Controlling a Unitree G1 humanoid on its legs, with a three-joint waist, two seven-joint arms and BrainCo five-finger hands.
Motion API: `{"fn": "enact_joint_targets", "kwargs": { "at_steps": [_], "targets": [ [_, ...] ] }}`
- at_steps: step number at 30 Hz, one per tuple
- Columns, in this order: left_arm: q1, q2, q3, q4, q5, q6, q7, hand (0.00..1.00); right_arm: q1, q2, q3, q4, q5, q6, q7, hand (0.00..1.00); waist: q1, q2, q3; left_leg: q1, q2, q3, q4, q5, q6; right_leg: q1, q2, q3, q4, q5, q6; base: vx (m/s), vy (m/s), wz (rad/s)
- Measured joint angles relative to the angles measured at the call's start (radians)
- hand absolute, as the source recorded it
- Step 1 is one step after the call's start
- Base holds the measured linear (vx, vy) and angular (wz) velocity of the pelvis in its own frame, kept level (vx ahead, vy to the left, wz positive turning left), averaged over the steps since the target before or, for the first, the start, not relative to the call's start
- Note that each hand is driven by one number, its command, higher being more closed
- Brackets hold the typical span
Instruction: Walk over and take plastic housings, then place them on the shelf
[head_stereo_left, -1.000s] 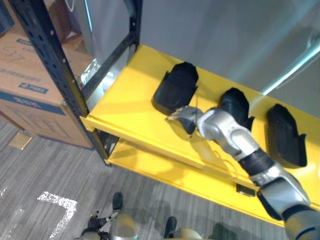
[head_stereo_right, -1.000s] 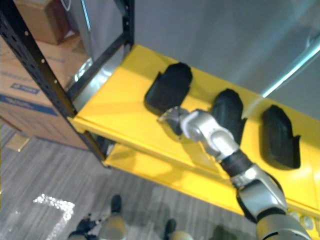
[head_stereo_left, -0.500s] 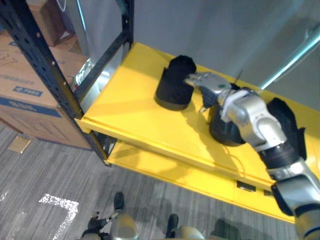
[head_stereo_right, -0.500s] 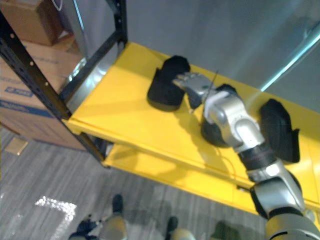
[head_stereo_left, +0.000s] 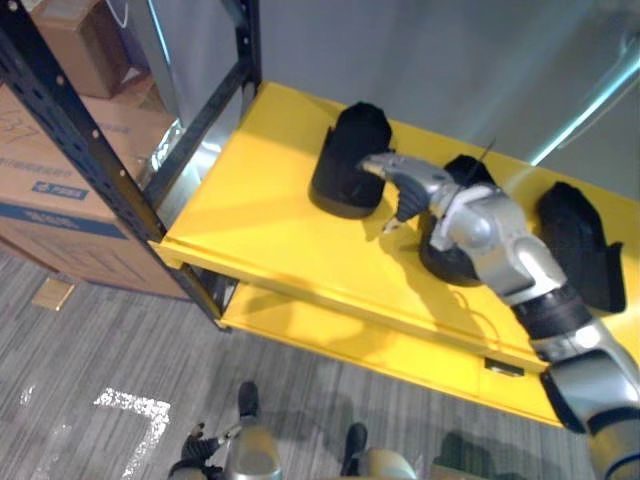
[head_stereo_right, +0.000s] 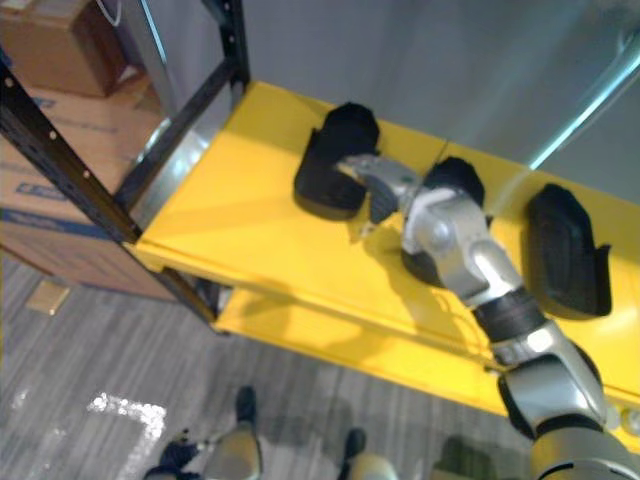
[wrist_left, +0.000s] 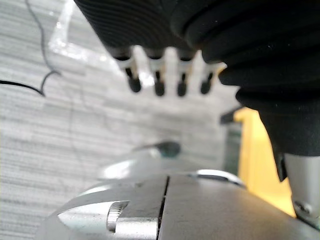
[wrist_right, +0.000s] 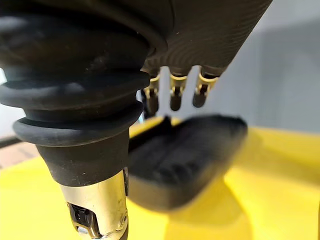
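Lingering at leftmost plastic housing (head_stereo_left: 341, 176), right hand (head_stereo_left: 408, 181), fingers straight.

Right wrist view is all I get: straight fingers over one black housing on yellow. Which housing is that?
Observer: The left housing of three on the yellow shelf; the right hand reaches across to it.
Operator: Where are the other two?
Observer: The middle housing lies partly under the forearm, the right housing beyond it.
Operator: And the left hand?
Observer: The left hand hangs open over the grey floor.
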Motion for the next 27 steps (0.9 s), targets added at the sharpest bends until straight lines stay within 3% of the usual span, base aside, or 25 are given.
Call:
{"fn": "enact_joint_targets", "kwargs": {
  "at_steps": [11, 18, 27],
  "targets": [
    [-0.009, -0.009, -0.005, -0.010, -0.007, 0.006, 0.008, 0.00, -0.041, 0.070, 0.009, 0.097, -0.002, 0.104, -0.007, 0.00, 0.009, 0.012, 0.007, -0.027, -0.002, -0.023, 0.001, 0.004, 0.000, -0.006, 0.002, -0.025, -0.006, 0.000, -0.001, 0.01, -0.001, 0.07],
    [-0.011, -0.027, -0.005, -0.025, -0.007, 0.012, 0.021, 0.00, -0.088, 0.076, 0.011, 0.131, -0.002, 0.104, -0.025, 0.00, 0.010, 0.036, 0.022, -0.033, -0.001, -0.023, 0.001, 0.006, 0.001, -0.013, 0.002, -0.026, -0.001, -0.001, -0.001, 0.00, 0.000, 0.00],
    [-0.016, -0.028, -0.005, -0.025, -0.005, 0.012, 0.020, 0.00, -0.091, 0.103, 0.041, 0.138, -0.003, 0.096, -0.025, 0.00, 0.010, 0.036, 0.022, -0.033, -0.001, -0.023, 0.001, 0.006, 0.000, -0.015, 0.002, -0.025, 0.000, -0.001, -0.001, 0.00, 0.000, 0.00]
  ]
}}
